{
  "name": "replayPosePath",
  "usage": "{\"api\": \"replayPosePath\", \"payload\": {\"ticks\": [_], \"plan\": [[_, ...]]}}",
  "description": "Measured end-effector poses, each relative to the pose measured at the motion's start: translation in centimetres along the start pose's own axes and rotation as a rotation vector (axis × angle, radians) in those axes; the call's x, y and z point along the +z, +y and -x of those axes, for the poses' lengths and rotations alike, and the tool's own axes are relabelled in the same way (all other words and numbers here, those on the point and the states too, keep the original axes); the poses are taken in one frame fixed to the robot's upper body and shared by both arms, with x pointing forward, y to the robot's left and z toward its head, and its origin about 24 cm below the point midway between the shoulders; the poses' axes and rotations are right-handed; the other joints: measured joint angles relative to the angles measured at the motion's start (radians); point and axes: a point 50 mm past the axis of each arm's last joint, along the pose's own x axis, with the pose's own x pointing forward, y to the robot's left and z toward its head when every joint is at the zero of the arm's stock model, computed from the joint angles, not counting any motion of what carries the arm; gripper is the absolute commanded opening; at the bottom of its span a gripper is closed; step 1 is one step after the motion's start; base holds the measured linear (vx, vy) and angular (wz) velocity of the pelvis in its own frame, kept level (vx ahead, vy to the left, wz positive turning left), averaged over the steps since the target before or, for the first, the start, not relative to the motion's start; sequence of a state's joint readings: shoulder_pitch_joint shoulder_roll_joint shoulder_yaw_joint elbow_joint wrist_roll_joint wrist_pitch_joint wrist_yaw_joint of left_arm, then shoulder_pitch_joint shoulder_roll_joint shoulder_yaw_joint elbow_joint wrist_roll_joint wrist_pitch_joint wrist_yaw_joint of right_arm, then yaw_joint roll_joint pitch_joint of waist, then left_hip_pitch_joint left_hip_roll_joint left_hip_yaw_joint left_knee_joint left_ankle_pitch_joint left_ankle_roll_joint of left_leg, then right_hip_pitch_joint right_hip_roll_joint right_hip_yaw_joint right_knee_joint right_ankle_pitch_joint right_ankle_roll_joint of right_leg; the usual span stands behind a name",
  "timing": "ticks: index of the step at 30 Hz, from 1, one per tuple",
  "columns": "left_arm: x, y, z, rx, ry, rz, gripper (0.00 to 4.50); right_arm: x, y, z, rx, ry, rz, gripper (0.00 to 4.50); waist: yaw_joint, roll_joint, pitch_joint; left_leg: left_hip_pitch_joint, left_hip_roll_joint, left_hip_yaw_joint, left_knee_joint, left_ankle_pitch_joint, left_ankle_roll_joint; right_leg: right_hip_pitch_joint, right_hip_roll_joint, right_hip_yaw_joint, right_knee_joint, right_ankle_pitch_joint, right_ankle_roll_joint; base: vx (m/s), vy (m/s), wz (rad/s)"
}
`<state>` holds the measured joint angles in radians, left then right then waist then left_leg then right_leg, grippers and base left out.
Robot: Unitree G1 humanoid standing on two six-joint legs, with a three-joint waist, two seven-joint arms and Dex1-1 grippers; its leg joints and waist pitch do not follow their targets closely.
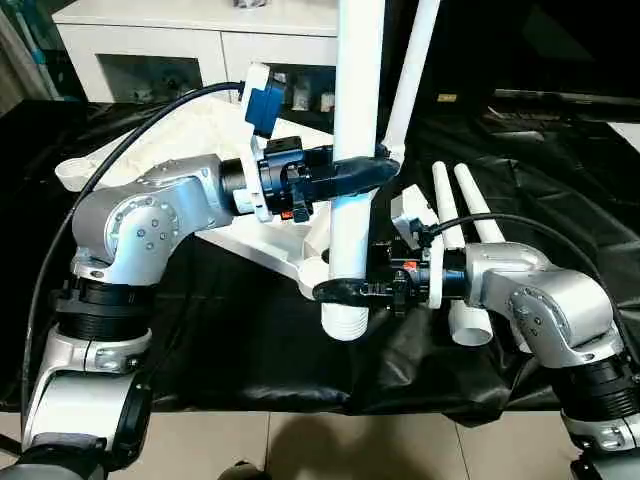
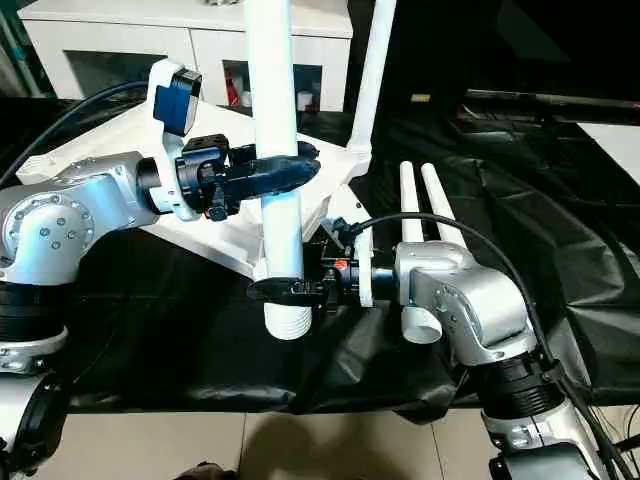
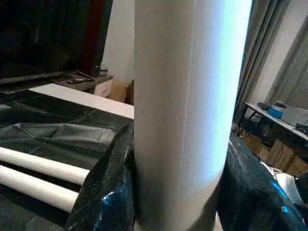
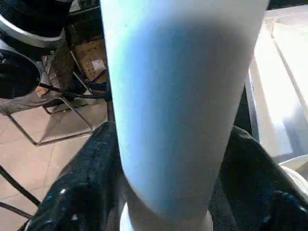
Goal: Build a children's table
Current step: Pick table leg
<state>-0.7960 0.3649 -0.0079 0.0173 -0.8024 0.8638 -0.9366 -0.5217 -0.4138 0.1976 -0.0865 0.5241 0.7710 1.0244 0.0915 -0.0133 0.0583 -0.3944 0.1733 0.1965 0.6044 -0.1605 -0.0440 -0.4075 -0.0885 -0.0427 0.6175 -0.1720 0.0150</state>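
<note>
My left gripper (image 1: 368,168) clamps the upright leg (image 1: 355,110) high, my right gripper (image 1: 340,291) hugs it low, near its ribbed end. Leg hangs just off the tabletop (image 1: 190,135) corner; next, I judge, steer that end into a socket. Two spare legs (image 1: 462,215) lie on the worktop (image 1: 560,190).

White leg (image 4: 178,110) between hand's fingers (image 4: 82,192)

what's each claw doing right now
Left claw: closed on the upright white leg, up high.
Right claw: around the same leg near its ribbed lower end.
</note>
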Motion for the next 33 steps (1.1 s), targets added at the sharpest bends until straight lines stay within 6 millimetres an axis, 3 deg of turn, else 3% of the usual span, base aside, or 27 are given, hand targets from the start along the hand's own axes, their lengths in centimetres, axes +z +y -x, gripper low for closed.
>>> {"api": "replayPosePath", "payload": {"ticks": [9, 16, 18, 23, 28, 33], "plan": [[0.1, 0.0, 0.1, -0.005, -0.002, -0.007, 1.79, 0.0, 0.0, 0.0, 0.004, -0.002, -0.003, 1.98, 0.0, 0.0, 0.0, 0.0, 0.0, 0.0, 0.0, 0.0, 0.0, 0.0, 0.0, 0.0, 0.0, 0.0, 0.0, 0.0, 0.0, 0.0], [0.1, 0.0, 0.1, -0.002, -0.002, -0.009, 1.79, 0.0, 0.1, -0.1, 0.003, -0.004, -0.003, 1.88, 0.0, 0.0, 0.0, 0.0, 0.0, 0.0, 0.0, 0.0, 0.0, 0.0, 0.0, 0.0, 0.0, 0.0, 0.0, 0.0, 0.0, 0.0], [0.1, 0.0, 0.1, 0.004, -0.005, -0.009, 2.49, 0.0, 0.0, -0.1, 0.0, -0.006, -0.004, 1.88, 0.0, 0.0, 0.0, 0.0, 0.0, 0.0, 0.0, 0.0, 0.0, 0.0, 0.0, 0.0, 0.0, 0.0, 0.0, 0.0, 0.0, 0.0], [0.6, 0.0, 0.1, 0.006, -0.082, 0.006, 2.69, 0.2, 0.0, -0.3, -0.008, -0.034, -0.007, 1.87, 0.0, 0.0, 0.0, 0.0, 0.0, 0.0, 0.001, 0.0, 0.0, 0.0, 0.0, 0.0, 0.001, 0.0, -0.001, 0.0, 0.0, 0.0], [2.1, 0.8, 0.4, 0.066, -0.407, 0.054, 2.94, 0.9, -0.8, -0.3, -0.109, -0.147, -0.019, 1.86, 0.001, 0.0, 0.0, 0.0, 0.0, 0.0, 0.003, 0.0, 0.0, 0.001, 0.0, 0.0, 0.001, 0.001, -0.002, 0.0, 0.0, 0.0], [3.6, 2.5, 2.8, 0.13, -0.772, 0.203, 2.94, 1.3, -2.0, 0.3, -0.247, -0.246, -0.039, 1.86, 0.001, 0.0, 0.0, 0.0, 0.0, 0.0, 0.005, 0.0, 0.0, 0.001, 0.0, -0.001, 0.002, 0.002, -0.003, 0.0, 0.0, 0.0]]}}
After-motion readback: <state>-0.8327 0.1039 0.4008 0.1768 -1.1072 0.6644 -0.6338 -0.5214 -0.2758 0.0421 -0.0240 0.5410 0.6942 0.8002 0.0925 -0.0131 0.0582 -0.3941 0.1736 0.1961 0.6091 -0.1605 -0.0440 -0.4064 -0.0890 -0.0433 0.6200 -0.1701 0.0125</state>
